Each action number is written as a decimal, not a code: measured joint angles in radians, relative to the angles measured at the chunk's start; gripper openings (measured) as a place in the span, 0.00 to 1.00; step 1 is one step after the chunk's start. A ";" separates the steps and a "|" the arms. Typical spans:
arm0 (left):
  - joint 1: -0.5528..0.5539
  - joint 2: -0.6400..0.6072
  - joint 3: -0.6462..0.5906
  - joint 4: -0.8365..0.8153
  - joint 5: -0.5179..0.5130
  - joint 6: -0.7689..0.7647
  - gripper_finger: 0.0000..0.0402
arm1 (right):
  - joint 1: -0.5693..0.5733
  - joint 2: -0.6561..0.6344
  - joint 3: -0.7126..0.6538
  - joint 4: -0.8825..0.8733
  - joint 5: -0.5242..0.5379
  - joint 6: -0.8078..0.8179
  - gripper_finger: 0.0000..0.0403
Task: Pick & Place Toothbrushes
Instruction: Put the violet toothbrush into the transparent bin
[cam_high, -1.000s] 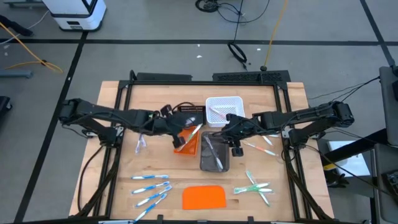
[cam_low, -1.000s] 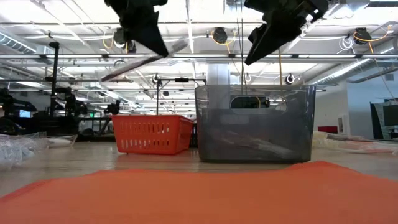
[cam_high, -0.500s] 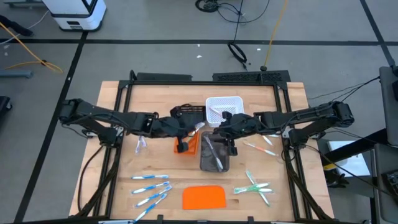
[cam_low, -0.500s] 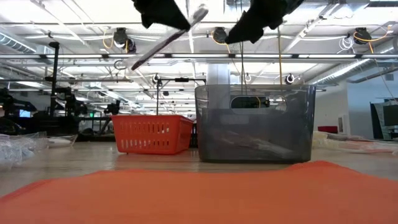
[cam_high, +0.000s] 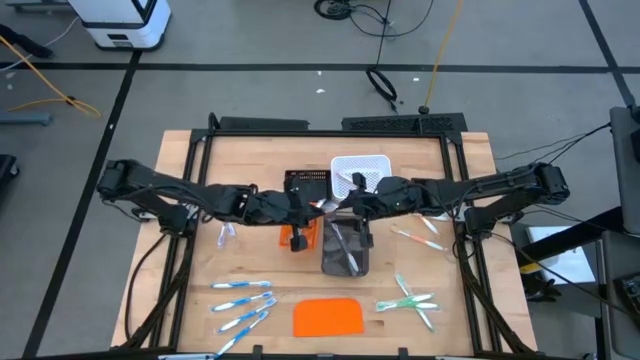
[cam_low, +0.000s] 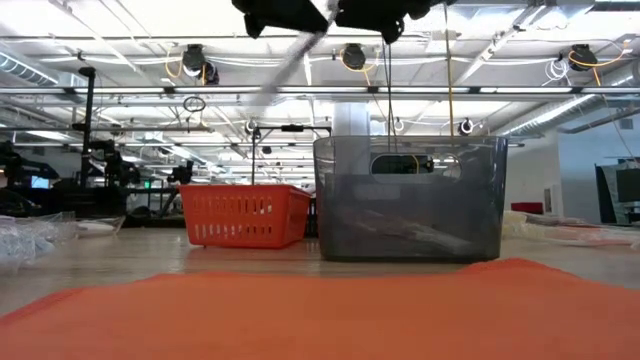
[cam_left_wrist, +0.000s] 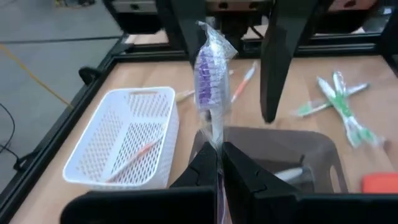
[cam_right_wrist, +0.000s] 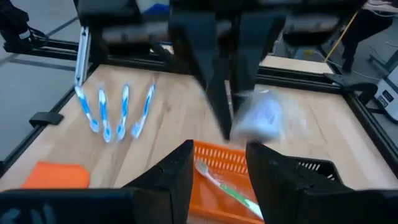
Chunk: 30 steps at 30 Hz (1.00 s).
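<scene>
Grippers meet above the grey tray (cam_high: 345, 252) at mid-table. A wrapped purple-bristled toothbrush (cam_left_wrist: 210, 74) is clamped at its lower end between the closed fingers of the left gripper (cam_left_wrist: 219, 163), its head standing up beyond them. The right gripper (cam_right_wrist: 217, 163), fingers parted and empty, is held just opposite. Other toothbrushes (cam_high: 243, 302) are spread on the table (cam_high: 470, 160).

One camera looks straight down, another level across the table, and both share the smoky translucent grey plastic bin (cam_high: 345, 250) (cam_low: 410, 197).
</scene>
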 joint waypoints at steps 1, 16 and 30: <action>0.000 0.003 -0.001 -0.002 0.001 0.004 0.01 | 0.000 0.000 -0.001 0.007 0.000 0.000 0.35; -0.018 0.035 -0.002 0.096 0.003 0.051 0.00 | -0.021 0.000 0.000 0.055 0.001 -0.001 0.35; 0.002 0.055 -0.002 0.092 0.023 0.032 0.02 | -0.023 0.000 0.000 0.025 -0.001 -0.016 0.10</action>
